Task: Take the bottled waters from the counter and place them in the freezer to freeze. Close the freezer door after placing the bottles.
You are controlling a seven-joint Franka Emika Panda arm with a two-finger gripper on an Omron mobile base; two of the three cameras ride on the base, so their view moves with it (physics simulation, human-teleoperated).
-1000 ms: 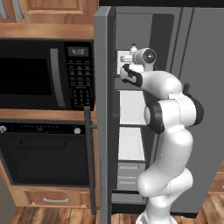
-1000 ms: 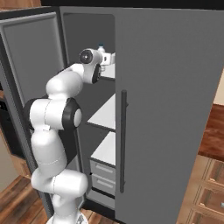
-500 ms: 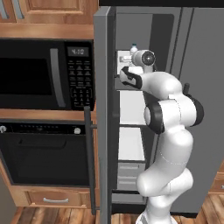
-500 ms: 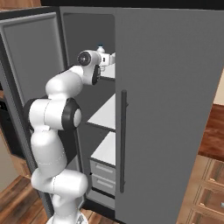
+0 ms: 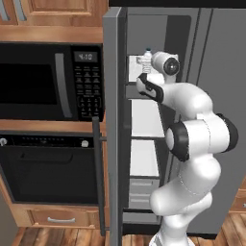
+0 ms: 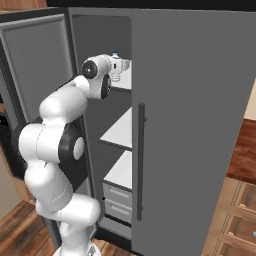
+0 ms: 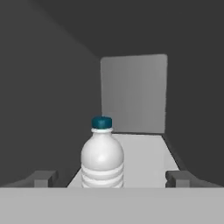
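A clear bottled water (image 7: 102, 157) with a teal cap and whitish label stands upright on a white shelf (image 7: 144, 157) inside the freezer. My gripper (image 7: 111, 178) is open, with one fingertip on each side of the bottle and a clear gap to it. From the base, the same bottle (image 5: 144, 60) sits on the top shelf just in front of my hand, and it also appears as the bottle (image 6: 116, 69) beside the gripper (image 6: 120, 70). The freezer door (image 5: 114, 120) stands wide open to the left of the arm.
A black microwave (image 5: 48, 79) and wall oven (image 5: 48, 168) sit left of the open door. Lower white shelves (image 5: 144, 115) and drawers (image 5: 141, 192) fill the freezer below. The plain grey right door (image 6: 200, 125) with its dark handle (image 6: 141, 160) is closed.
The jaws have spread apart and let go of the teal-capped bottle, which now stands free on the shelf. The arm has visibly moved.
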